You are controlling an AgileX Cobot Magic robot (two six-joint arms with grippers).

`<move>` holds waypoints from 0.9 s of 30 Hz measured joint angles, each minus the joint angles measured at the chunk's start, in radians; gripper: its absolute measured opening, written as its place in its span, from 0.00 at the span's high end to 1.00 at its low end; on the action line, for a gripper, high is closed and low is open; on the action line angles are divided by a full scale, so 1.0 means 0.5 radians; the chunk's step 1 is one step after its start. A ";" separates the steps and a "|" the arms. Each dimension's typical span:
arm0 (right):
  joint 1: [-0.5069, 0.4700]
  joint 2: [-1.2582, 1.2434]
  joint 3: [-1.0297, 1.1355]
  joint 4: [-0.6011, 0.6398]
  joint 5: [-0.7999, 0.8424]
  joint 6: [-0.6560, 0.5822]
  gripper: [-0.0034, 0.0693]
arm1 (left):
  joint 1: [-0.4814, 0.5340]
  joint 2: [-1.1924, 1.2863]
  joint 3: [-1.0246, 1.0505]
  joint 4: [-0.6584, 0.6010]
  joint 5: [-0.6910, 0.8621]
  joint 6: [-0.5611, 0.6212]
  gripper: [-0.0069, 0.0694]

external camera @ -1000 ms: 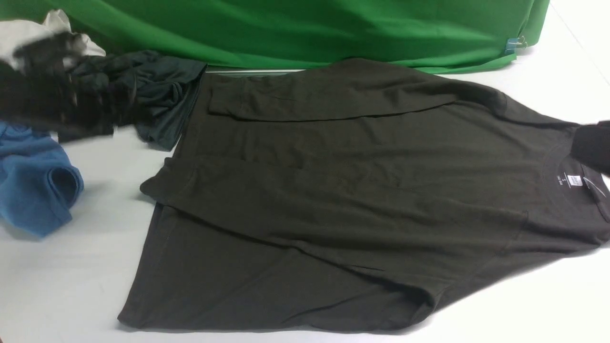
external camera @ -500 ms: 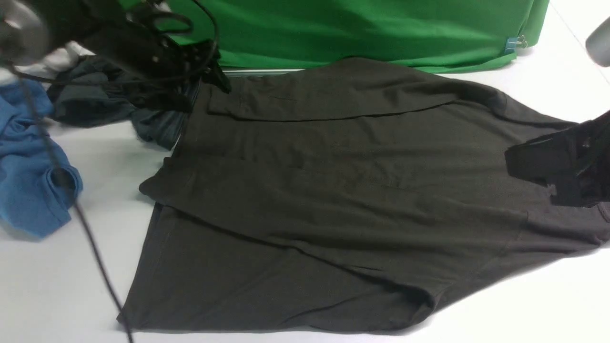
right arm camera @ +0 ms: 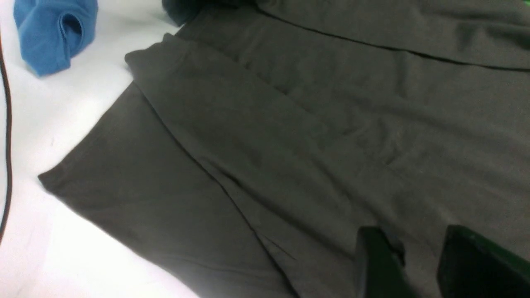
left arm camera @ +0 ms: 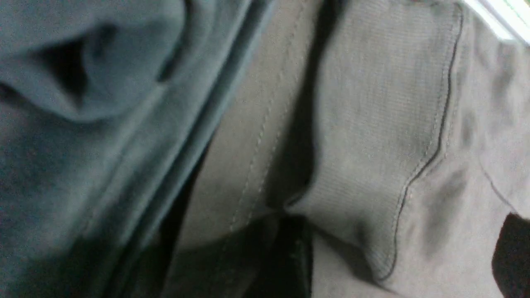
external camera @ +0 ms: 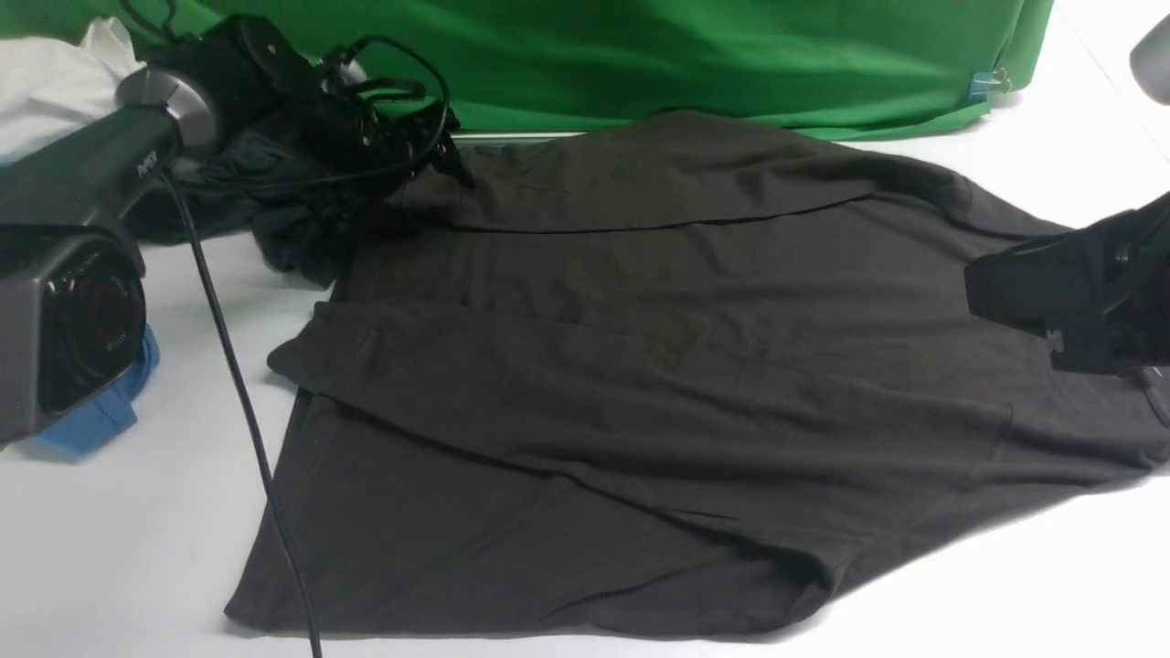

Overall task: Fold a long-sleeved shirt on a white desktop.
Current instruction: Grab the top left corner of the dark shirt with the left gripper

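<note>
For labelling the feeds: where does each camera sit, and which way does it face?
Front: between the arms, facing forward over the long-sleeved shirt on the white desktop; both arms show.
Left wrist: left arm, close on the shirt's cuff; no body part clear.
Right wrist: right arm, looking across the shirt; open jaws show.
Front and right wrist share the blue garment.

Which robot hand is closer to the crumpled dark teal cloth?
Left. The left gripper is right beside the teal cloth; the right gripper is far across the shirt, over its collar end.
</note>
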 joint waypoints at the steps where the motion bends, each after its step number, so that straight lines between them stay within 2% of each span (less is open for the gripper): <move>1: 0.000 0.000 0.000 0.000 -0.004 0.000 0.62 | 0.004 0.005 -0.002 -0.007 -0.008 -0.001 0.12; 7: 0.000 0.000 0.000 0.000 -0.004 -0.002 0.62 | 0.008 0.018 -0.012 -0.014 -0.046 -0.015 0.23; 8: 0.000 -0.002 0.000 0.000 -0.004 -0.002 0.62 | 0.008 0.030 -0.034 -0.014 -0.056 -0.016 0.29; 10: 0.000 -0.002 0.000 0.000 -0.004 -0.002 0.62 | 0.008 0.036 -0.052 -0.014 -0.059 -0.019 0.32; 16: 0.000 -0.002 0.000 0.002 -0.004 0.000 0.62 | 0.008 0.043 -0.187 -0.028 -0.094 -0.024 0.52; 20: 0.000 -0.002 0.000 0.004 -0.004 0.002 0.62 | 0.008 0.046 -0.197 -0.019 -0.111 -0.024 0.61; 24: 0.000 -0.002 0.000 0.005 0.007 0.002 0.62 | 0.008 0.083 -0.199 0.001 -0.042 -0.052 0.64; 27: 0.000 -0.002 0.000 0.005 0.020 0.002 0.62 | 0.008 0.098 -0.199 0.036 0.051 -0.060 0.61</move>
